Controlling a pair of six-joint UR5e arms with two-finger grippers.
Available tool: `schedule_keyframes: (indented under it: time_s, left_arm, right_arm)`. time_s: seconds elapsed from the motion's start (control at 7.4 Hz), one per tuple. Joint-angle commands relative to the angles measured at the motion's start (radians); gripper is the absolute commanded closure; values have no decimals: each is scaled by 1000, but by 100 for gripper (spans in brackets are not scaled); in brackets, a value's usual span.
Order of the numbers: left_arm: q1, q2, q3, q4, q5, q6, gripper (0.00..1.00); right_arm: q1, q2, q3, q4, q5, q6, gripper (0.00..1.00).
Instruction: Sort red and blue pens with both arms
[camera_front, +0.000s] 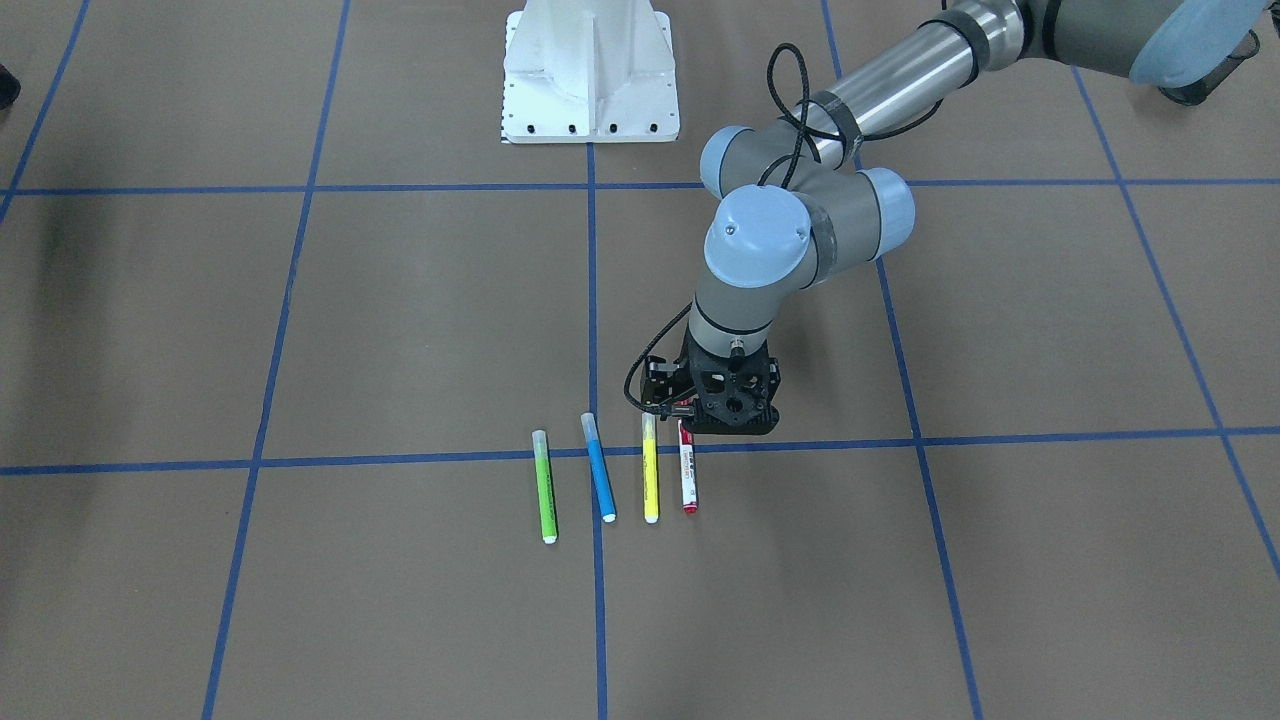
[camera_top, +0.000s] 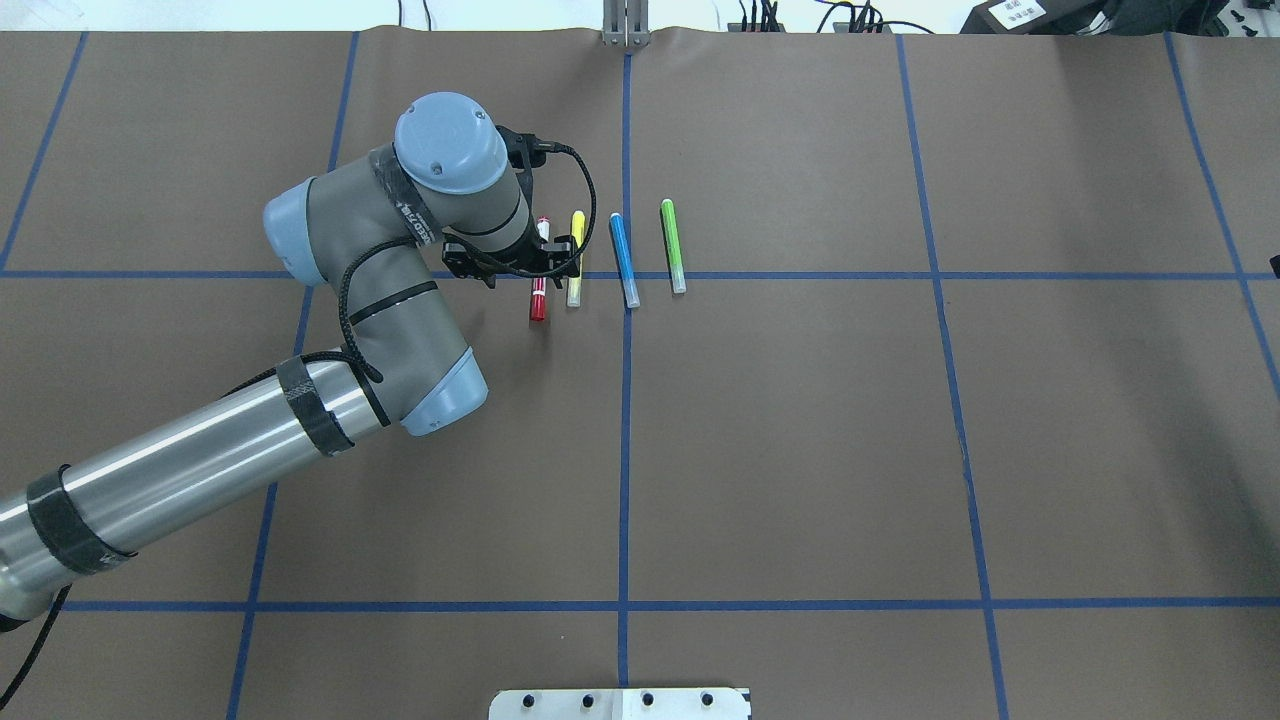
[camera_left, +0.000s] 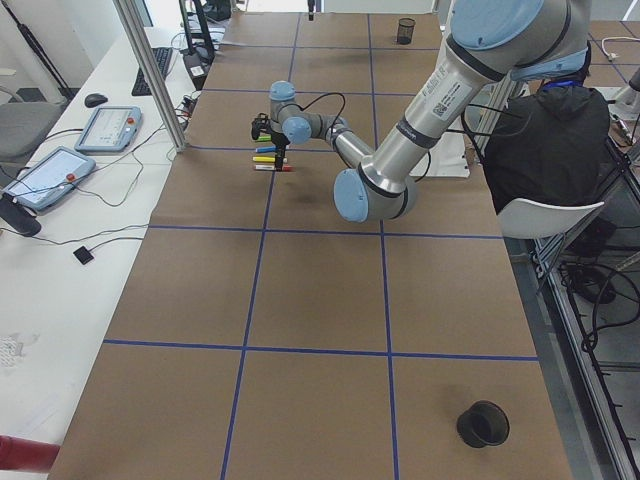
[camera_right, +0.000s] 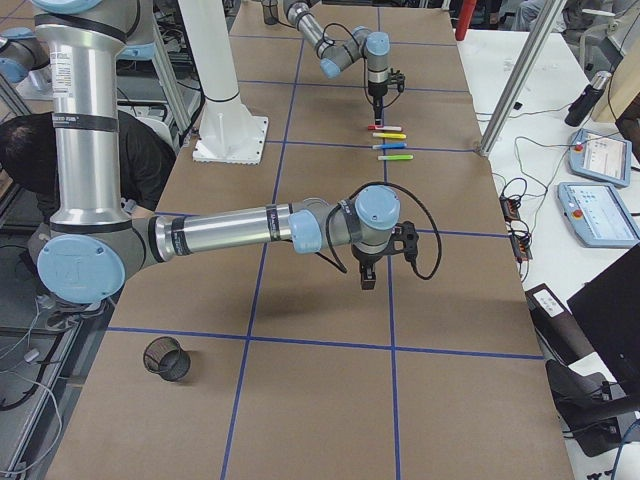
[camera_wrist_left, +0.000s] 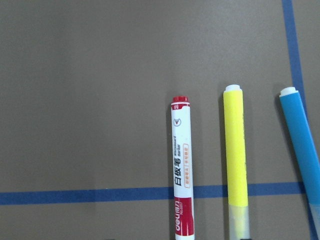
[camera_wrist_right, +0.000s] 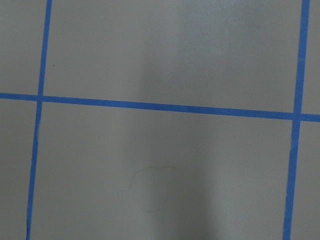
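Observation:
Four pens lie side by side across a blue tape line. The red marker (camera_front: 688, 480) (camera_wrist_left: 181, 165), white-barrelled with a red cap and end, is nearest my left gripper (camera_front: 722, 415). That gripper hangs just over the marker's cap end (camera_top: 539, 297), and its fingers are still wide open but closing. The blue pen (camera_front: 598, 468) (camera_top: 623, 260) lies two places along, untouched. My right gripper (camera_right: 366, 278) shows in the exterior right view, low over bare table far from the pens; it is open.
A yellow pen (camera_front: 650, 468) lies between the red marker and the blue pen, and a green pen (camera_front: 545, 487) lies beyond the blue one. The white pedestal (camera_front: 590, 70) stands behind. A black cup (camera_right: 165, 358) sits near the table's right end. A chair with a black jacket over it stands beside the robot.

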Motion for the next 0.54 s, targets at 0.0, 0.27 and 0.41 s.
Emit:
schedule_keyframes:
  time_s: [0.0, 0.27, 0.41]
  left_arm:
    - [12, -2, 28, -3, 2, -3, 26]
    - [17, -5, 38, -3, 2, -1, 37]
    - [18, -11, 40, -3, 2, -1, 40]
  right_arm:
    - [0, 0, 0, 1, 4, 1, 0]
    - [0, 0, 0, 1, 5, 1, 0]
    - [0, 0, 0, 1, 5, 1, 0]
